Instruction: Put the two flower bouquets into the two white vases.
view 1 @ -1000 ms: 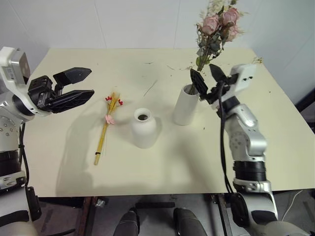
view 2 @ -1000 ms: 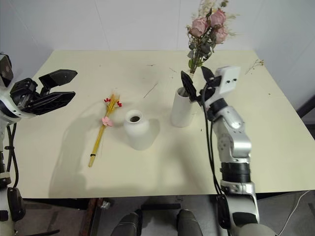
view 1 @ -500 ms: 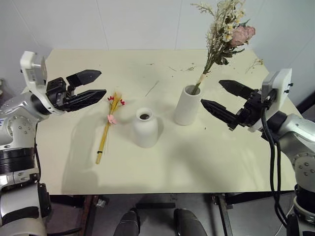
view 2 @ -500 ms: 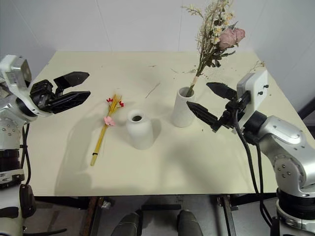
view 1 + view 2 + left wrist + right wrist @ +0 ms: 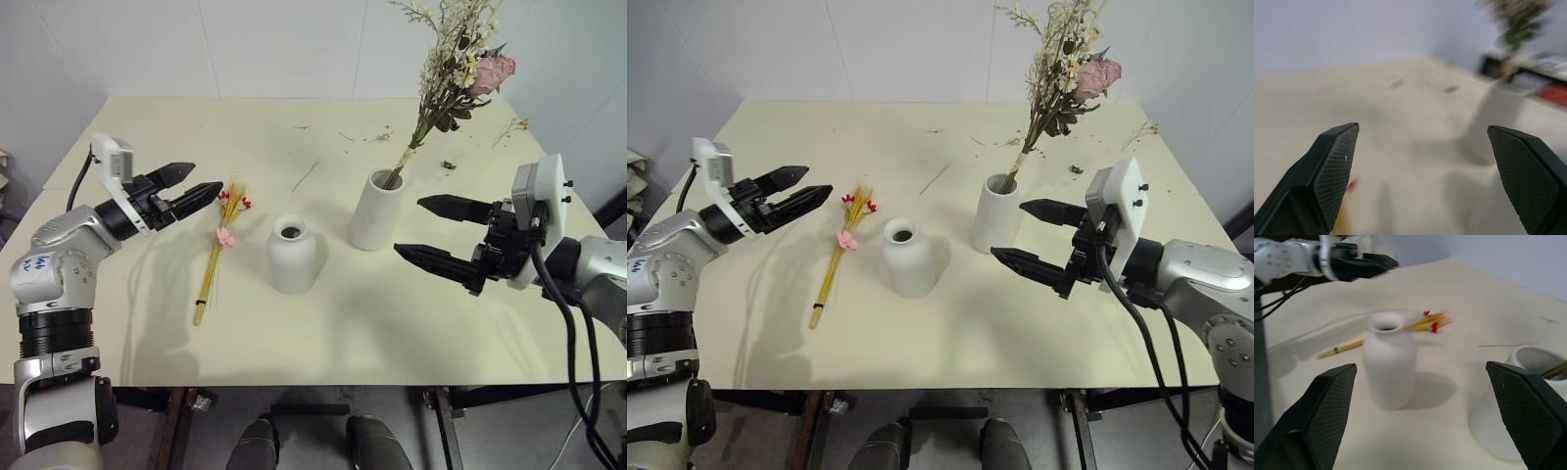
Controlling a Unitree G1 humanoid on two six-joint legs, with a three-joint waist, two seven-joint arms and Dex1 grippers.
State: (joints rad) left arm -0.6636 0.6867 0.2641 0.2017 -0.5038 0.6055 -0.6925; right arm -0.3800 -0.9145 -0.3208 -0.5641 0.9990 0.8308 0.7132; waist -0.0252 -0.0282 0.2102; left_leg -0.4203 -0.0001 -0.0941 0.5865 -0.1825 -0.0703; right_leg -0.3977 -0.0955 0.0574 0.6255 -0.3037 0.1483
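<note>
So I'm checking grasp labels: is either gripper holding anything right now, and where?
Nothing is held: the left gripper and right gripper are both open and empty.

left gripper [image 5: 195, 183] level, jaws spread wide, nothing between, right gripper [image 5: 423, 229] level, jaws wide, empty

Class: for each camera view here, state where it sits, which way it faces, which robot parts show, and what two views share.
Left and right eye: on the head, looking down at the table; both arms show.
Left wrist: along the open left tool toward the tall vase.
Right wrist: along the open right tool toward the round vase; the left tool shows beyond.
Shared: the wrist views both catch the tall vase and the yellow bunch.
</note>
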